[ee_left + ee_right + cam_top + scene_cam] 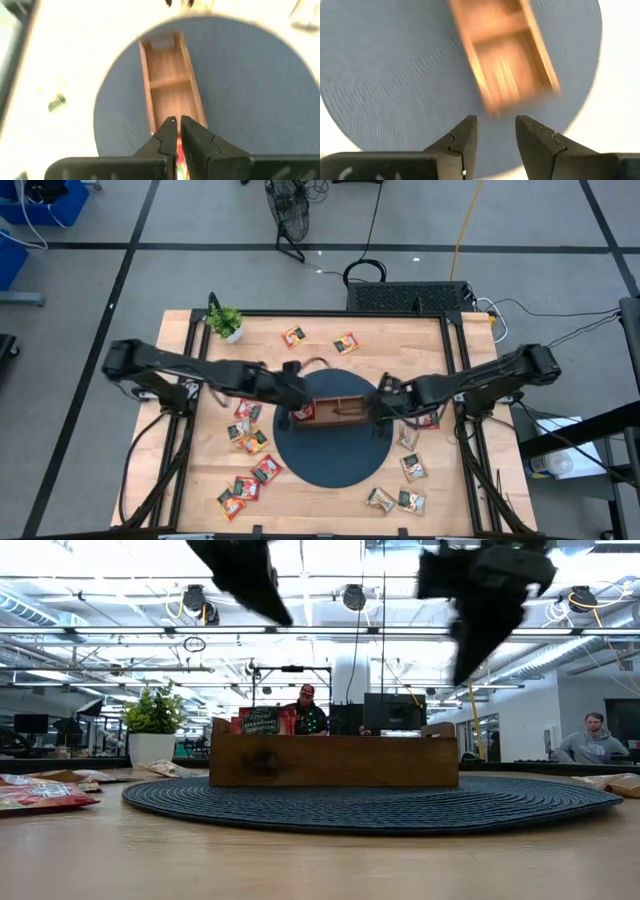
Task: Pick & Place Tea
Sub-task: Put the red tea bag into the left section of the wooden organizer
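The wooden tray (pixel 345 412) stands on a round dark mat (pixel 330 465). Red sachets (pixel 260 722) stand upright in its left compartment, sticking up over the rim. My left gripper (pixel 298 408) hovers high over that compartment, its fingers (pixel 178 121) shut to a thin slit and holding nothing; red shows through the slit. My right gripper (pixel 376 410) hangs open and empty (pixel 496 120) above the mat at the tray's right end (pixel 507 65). Loose sachets lie flat on the table: red (pixel 253 442) on the left, beige-and-green (pixel 413 467) on the right, two orange (pixel 346 342) behind.
A small potted plant (pixel 225 322) stands at the table's far left corner. The tray's middle and right compartments (pixel 170 65) look bare. Black frame rails run along the table's left and right edges. People sit in the room beyond the table in the low view.
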You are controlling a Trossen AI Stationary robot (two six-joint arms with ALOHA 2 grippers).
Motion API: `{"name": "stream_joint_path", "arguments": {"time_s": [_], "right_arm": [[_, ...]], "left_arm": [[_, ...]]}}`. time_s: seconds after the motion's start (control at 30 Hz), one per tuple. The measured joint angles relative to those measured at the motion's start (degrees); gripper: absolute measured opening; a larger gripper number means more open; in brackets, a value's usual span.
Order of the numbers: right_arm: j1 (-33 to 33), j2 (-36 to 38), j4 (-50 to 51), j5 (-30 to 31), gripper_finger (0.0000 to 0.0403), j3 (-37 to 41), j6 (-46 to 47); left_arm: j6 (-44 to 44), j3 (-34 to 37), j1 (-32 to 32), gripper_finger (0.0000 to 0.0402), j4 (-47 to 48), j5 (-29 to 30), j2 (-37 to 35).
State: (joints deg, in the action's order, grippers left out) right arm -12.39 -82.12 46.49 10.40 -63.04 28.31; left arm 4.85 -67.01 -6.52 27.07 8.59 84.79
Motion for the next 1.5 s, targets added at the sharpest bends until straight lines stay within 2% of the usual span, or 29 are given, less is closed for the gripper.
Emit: {"name": "stream_joint_path", "arguments": {"time_s": [0.1, 0.17, 0.27, 0.37, 0.53, 0.63, 0.77, 0.97, 1.2, 1.33, 1.5], "right_arm": [[-0.88, 3.41, 8.43, 0.02, 0.0119, 2.16, 11.2], [-1.64, 5.71, 9.39, -0.76, 0.0124, 5.6, 16.89], [-1.88, 8.73, 9.24, -4.38, 0.0148, 12.28, 24.68], [-0.95, 11.58, 8.73, -4.8, 0.0179, 19.01, 34.48], [0.87, 13.9, 5.6, -9.33, 0.0216, 27.77, 46.02], [1.17, 13.62, 0.69, -11.07, 0.0226, 31.45, 48.56], [1.21, 12.32, -4.64, -10.36, 0.0228, 34.08, 50.26], [1.45, 8.87, 0.67, -8.75, 0.0222, 34.55, 53.76], [1.45, 5.17, 1.22, -8.91, 0.0182, 34.41, 54.51], [1.43, 5.02, 0.12, -9.11, 0.0129, 34.44, 52.94], [1.41, 4.99, -1.71, -8.82, 0.0044, 34.57, 47.45]], "left_arm": [[2.11, 5.99, 0.04, 0.0006, -9.11, -1.57, -6.09], [2.17, 10.81, 0.17, 0.0005, -14.54, -2.52, -9.84], [2.21, 16.81, 0.15, 0.0024, -22.91, -2.58, -13.75], [2.33, 21.03, 0.15, 0.0052, -28.55, -2.57, -15.69], [2.26, 24.09, 0.15, 0.0091, -30.26, -2.57, -16.26], [2.23, 24.42, 0.17, 0.0105, -30.47, -2.59, -15.62], [2.83, 24.7, 0.17, 0.0119, -30.31, -2.61, -15.48], [2.83, 24.69, 0.17, 0.0124, -30.3, -2.61, -15.5], [2.81, 24.69, 0.16, 0.0125, -30.25, -2.64, -15.48], [2.7, 24.69, 0.17, 0.0124, -30.25, -2.59, -15.48], [2.48, 24.69, 0.17, 0.0124, -30.23, -2.59, -15.48]]}}
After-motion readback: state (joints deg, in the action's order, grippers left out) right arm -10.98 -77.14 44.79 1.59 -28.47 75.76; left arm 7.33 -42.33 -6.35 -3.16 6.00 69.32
